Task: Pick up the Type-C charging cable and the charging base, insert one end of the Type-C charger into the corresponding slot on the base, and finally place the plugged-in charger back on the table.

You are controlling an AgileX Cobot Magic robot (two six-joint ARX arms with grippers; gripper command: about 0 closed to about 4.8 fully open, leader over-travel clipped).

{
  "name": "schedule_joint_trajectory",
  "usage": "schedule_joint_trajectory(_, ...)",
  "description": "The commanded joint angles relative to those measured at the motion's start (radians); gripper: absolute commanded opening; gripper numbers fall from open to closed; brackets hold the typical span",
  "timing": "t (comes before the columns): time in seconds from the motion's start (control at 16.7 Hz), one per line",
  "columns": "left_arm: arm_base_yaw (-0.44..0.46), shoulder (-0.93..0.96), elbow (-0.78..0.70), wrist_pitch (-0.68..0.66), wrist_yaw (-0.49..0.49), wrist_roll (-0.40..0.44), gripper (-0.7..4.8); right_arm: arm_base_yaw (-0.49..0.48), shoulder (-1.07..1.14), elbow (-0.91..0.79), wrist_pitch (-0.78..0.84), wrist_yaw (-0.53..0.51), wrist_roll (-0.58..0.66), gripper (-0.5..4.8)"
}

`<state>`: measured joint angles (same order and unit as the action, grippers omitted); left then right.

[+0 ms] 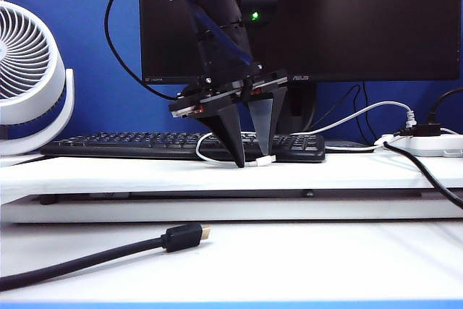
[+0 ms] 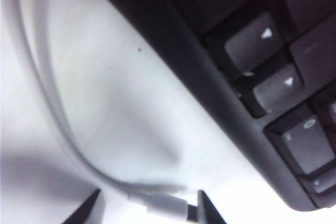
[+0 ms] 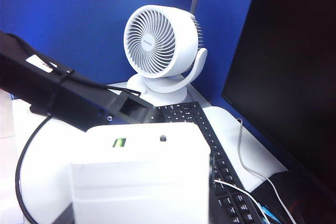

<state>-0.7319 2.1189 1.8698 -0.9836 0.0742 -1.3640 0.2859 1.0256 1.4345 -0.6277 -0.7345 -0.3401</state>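
Note:
The thin white Type-C charging cable loops on the white table just in front of the keyboard. Its small white plug lies between the fingers of my left gripper, which points down at the table and is open. The plug's metal tip touches one black fingertip; the other fingertip stands clear of it. In the right wrist view the white charging base fills the space between the jaws of my right gripper, shut on it and held up off the table. The right gripper is outside the exterior view.
A black keyboard runs behind the cable, below a dark monitor. A white fan stands at the far left. At the right lies a white power strip. A thick black gold-tipped cable lies on the lower front surface.

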Motion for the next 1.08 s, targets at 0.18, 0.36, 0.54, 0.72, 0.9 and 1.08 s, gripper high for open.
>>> schedule_joint_trajectory(0.18, 0.0, 0.011, -0.002, -0.05, -0.068, 0.004, 1.17, 0.002, -0.009, 0.005, 0.019, -0.008, 0.005, 0.0)
schedule_joint_trajectory(0.36, 0.003, 0.011, -0.002, -0.057, -0.087, 0.021, 0.45, 0.002, -0.009, 0.005, 0.019, -0.008, 0.005, 0.0)
schedule_joint_trajectory(0.54, 0.004, 0.011, -0.001, -0.051, -0.109, 0.061, 0.16, 0.002, -0.009, 0.005, 0.019, -0.008, 0.005, 0.0)
schedule_joint_trajectory(0.72, 0.015, 0.011, 0.0, -0.035, -0.126, 0.187, -0.06, 0.002, -0.009, 0.005, 0.02, -0.008, 0.004, 0.0)
schedule_joint_trajectory(0.9, 0.029, 0.01, 0.001, -0.021, -0.125, 0.315, -0.06, 0.002, -0.009, 0.005, 0.019, -0.008, 0.004, 0.0)
schedule_joint_trajectory(1.08, 0.045, 0.008, 0.011, -0.024, -0.125, 0.526, -0.06, 0.002, -0.008, 0.005, 0.02, -0.007, 0.004, 0.0)
